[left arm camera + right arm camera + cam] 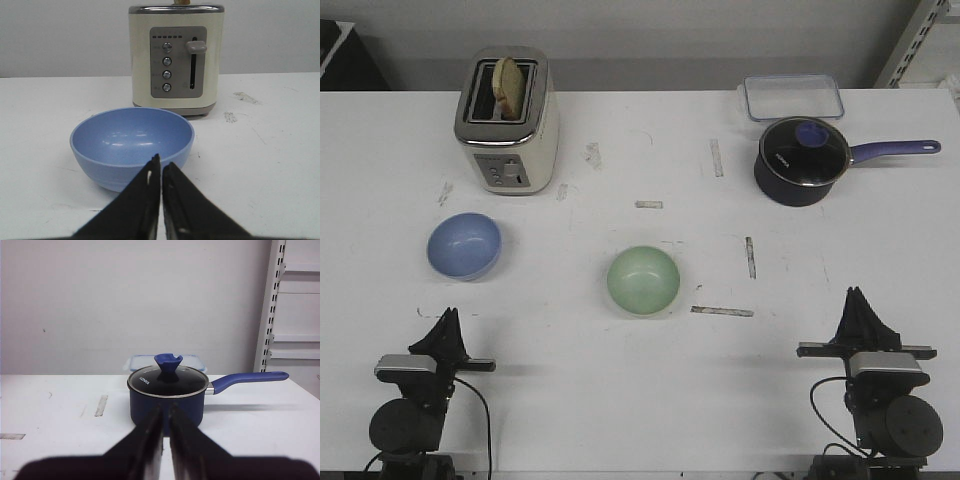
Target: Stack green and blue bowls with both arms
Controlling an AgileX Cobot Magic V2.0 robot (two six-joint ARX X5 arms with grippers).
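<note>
Both hands sit closest to me at the near edge of the worktop (620,410), left hand (448,322) and right hand (860,303), fingers pressed together, holding nothing. Straight ahead of my left hand sits the blue bowl (464,244); the green bowl (643,280) is ahead and off toward my right hand. Both rest upright, mouths up, round so no long axis. I'd guess they're light, stiff and slick, so I'd pinch the rim wall.
</note>
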